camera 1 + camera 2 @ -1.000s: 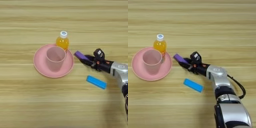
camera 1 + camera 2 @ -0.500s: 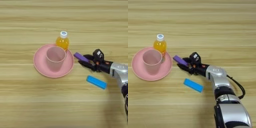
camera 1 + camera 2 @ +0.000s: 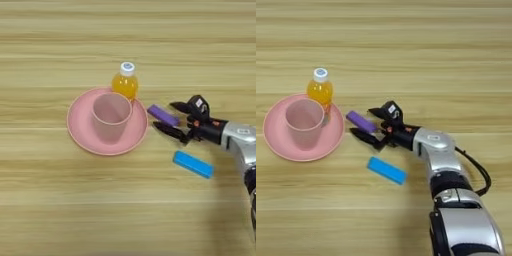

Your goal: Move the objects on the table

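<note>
- The right arm's jaws (image 3: 369,124) stand open, gripping nothing; the purple bar (image 3: 360,121) lies on the bench (image 3: 60,50) between the two black fingers (image 3: 365,136).
- Left of it, a pink cup (image 3: 111,116) stands on a pink plate (image 3: 79,125).
- The orange-juice bottle (image 3: 125,82) stands upright at the plate's far rim.
- The blue bar (image 3: 193,164) lies nearer, to the right.
</note>
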